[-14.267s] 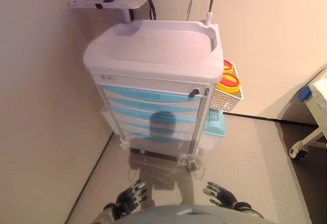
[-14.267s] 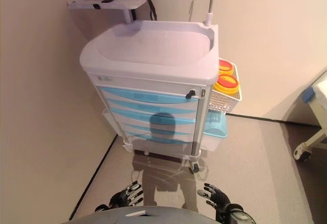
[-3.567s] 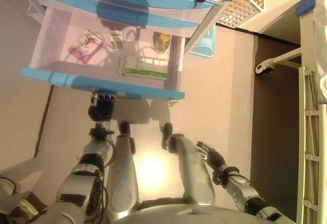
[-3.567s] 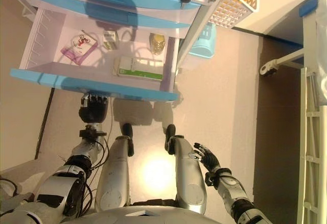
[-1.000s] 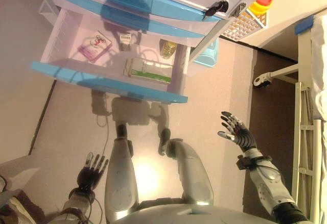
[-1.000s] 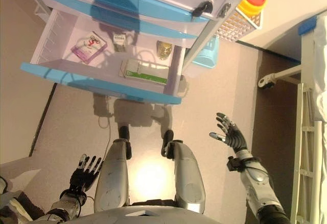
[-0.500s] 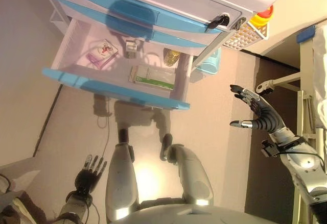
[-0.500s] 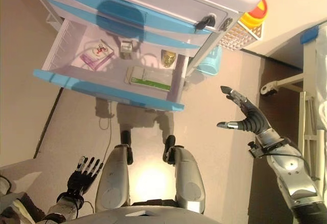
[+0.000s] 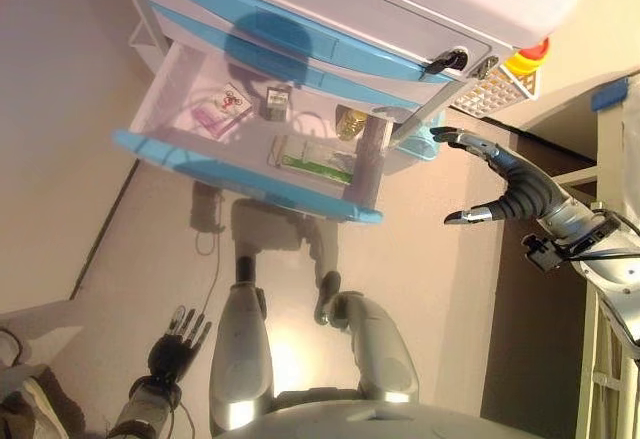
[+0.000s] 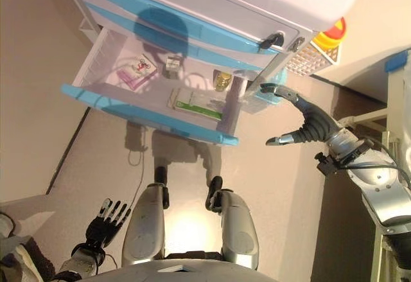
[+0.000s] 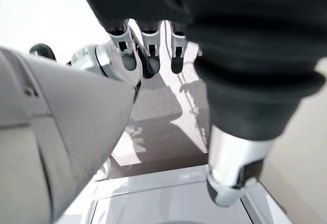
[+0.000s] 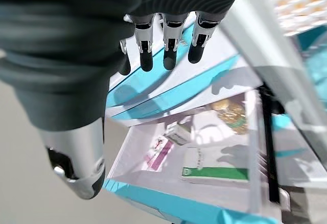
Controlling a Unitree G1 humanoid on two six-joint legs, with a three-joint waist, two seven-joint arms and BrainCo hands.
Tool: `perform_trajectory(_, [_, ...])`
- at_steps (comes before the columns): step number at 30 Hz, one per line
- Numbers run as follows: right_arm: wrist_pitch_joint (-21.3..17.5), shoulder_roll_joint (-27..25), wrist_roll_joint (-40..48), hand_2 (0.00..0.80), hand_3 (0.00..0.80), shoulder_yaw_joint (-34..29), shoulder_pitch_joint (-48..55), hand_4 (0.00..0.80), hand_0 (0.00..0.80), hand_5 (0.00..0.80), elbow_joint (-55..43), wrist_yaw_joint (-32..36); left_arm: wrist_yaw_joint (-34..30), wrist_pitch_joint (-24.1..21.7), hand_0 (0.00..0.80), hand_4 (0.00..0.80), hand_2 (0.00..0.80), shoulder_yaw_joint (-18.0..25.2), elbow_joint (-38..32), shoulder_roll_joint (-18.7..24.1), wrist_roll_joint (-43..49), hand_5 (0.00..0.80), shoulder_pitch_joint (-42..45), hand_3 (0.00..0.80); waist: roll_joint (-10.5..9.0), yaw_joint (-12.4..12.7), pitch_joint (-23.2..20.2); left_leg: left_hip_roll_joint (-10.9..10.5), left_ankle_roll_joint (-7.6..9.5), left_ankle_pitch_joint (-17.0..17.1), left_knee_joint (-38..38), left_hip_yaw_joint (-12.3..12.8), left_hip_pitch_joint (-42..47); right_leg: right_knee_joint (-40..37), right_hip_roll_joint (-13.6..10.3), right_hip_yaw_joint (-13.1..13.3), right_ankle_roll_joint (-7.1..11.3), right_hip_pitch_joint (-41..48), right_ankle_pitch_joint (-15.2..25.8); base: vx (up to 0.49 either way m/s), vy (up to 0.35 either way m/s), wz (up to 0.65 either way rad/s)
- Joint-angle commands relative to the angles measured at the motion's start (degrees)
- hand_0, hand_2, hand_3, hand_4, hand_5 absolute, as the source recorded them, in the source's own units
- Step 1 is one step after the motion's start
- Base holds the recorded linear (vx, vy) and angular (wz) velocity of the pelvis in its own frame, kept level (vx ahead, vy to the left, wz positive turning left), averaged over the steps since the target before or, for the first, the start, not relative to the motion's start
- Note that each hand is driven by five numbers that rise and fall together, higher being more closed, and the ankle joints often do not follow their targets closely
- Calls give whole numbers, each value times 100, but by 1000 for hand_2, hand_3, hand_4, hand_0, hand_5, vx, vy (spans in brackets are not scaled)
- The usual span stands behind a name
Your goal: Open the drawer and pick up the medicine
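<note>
Fingers spread and empty, the right hand (image 10: 308, 126) hovers beside the open drawer (image 10: 144, 112); its rear stays hidden.

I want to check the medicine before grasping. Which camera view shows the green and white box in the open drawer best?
The right wrist view: the green and white box appears large and unobstructed in the drawer. Both eye views show it smaller; the left wrist view does not show it.
</note>
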Motion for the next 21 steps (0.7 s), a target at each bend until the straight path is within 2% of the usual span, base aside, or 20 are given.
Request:
perform_trajectory(1, [-87, -323, 177, 0, 0, -11, -632, 0, 0, 0, -274, 233, 65, -130, 0, 0, 0, -119, -211, -46, 208, 0, 398, 0, -20, 194, -273, -363, 307, -373, -459, 119, 383, -130, 57, -63, 481, 41, 687, 15, 26, 10])
perform_trajectory(10, [283, -505, 174, 0, 0, 612, -1695, 0, 0, 0, -386, 558, 308, -106, 0, 0, 0, -136, -402, -77, 232, 0, 411, 0, -17, 417, -313, -391, 295, -302, -605, 72, 497, -297, 29, -140, 479, 227, 692, 6, 30, 7])
perform_trajectory(15, [540, -448, 151, 0, 0, 978, -2152, 0, 0, 0, -293, 645, 408, -69, 0, 0, 0, -120, -434, -85, 268, 0, 412, 0, 11, 530, -314, -402, 294, -257, -663, 40, 527, -332, 2, -184, 464, 294, 679, 26, 26, 8])
perform_trajectory(21, [661, -273, -128, 0, 0, 1501, -2701, 0, 0, 0, 18, 648, 497, 21, 0, 0, 0, -84, -450, -28, 247, 0, 360, 0, 78, 665, -247, -447, 296, -230, -617, -56, 456, -345, -30, -224, 444, 288, 667, 13, 7, 5])
